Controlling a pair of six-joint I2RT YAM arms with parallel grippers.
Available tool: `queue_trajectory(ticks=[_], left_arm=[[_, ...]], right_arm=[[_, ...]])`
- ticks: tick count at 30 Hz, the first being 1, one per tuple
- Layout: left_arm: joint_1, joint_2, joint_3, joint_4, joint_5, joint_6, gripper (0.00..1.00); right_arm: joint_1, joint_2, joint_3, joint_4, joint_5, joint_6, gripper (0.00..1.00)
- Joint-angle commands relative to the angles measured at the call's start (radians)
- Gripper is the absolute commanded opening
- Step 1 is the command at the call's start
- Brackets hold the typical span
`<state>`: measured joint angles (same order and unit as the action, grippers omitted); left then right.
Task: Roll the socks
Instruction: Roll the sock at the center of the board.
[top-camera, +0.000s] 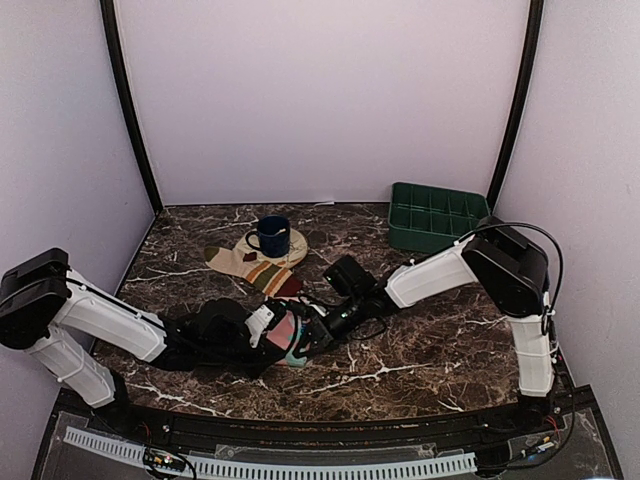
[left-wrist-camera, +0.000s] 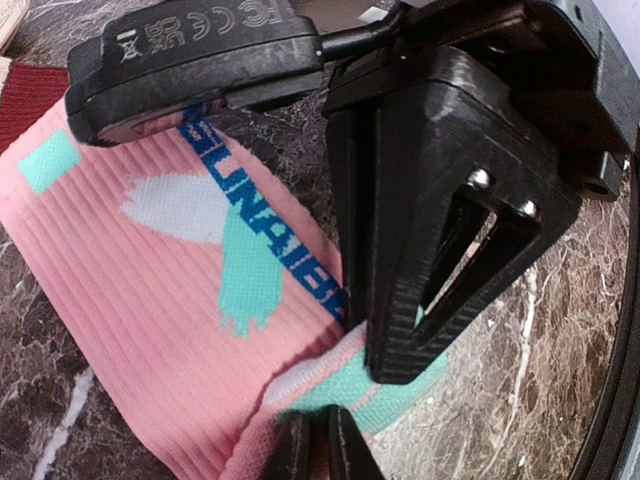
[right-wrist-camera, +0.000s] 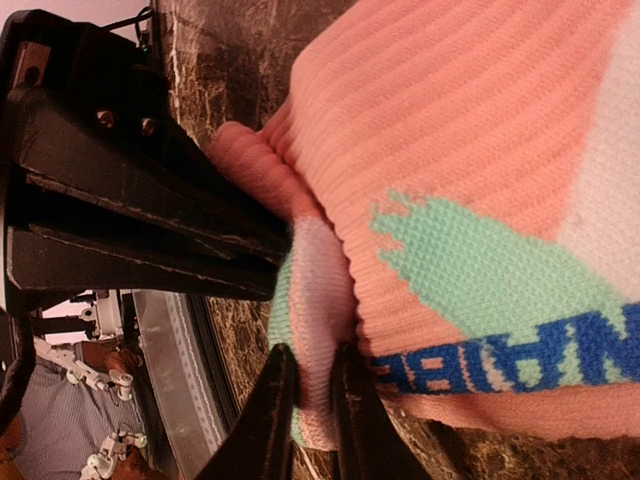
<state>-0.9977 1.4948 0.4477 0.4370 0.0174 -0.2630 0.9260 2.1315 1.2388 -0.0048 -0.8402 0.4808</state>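
Note:
The pink sock (top-camera: 291, 337) with mint patches and blue lettering lies on the marble table between both grippers. In the left wrist view my left gripper (left-wrist-camera: 311, 446) is shut on the folded mint-and-pink cuff edge of the pink sock (left-wrist-camera: 150, 280). My right gripper (right-wrist-camera: 306, 405) is shut on a fold of the same cuff of the pink sock (right-wrist-camera: 470, 130), facing the left one at close range. In the top view the left gripper (top-camera: 275, 336) and right gripper (top-camera: 312, 328) meet over this sock. The cream striped sock (top-camera: 262, 270) lies flat farther back.
A blue mug (top-camera: 270, 236) stands on a round tan coaster (top-camera: 297, 245), which overlaps the striped sock's far end. A green compartment tray (top-camera: 435, 215) sits at the back right. The table's front rail (top-camera: 300, 465) runs in front of the arms.

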Motion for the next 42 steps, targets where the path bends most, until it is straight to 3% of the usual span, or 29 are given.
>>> queue_trajectory(ticks=[1,7,12,29,42], left_arm=[[0.03,0.032,0.02,-0.05,0.011,-0.05,0.1],[0.044,0.068,0.049,-0.091,0.038,-0.094,0.09],[0.048,0.089,0.067,-0.116,0.062,-0.107,0.08],[0.07,0.13,0.091,-0.152,0.139,-0.125,0.05],[0.103,0.147,0.12,-0.196,0.203,-0.145,0.04]], right_arm=[[-0.008,-0.024,0.024,-0.09,0.061,-0.04,0.15],[-0.009,-0.032,0.04,-0.121,0.084,-0.067,0.24],[-0.016,-0.057,0.037,-0.139,0.13,-0.091,0.41],[-0.01,-0.222,-0.095,-0.107,0.399,-0.192,0.42],[0.19,-0.427,-0.321,0.056,0.924,-0.455,0.41]])
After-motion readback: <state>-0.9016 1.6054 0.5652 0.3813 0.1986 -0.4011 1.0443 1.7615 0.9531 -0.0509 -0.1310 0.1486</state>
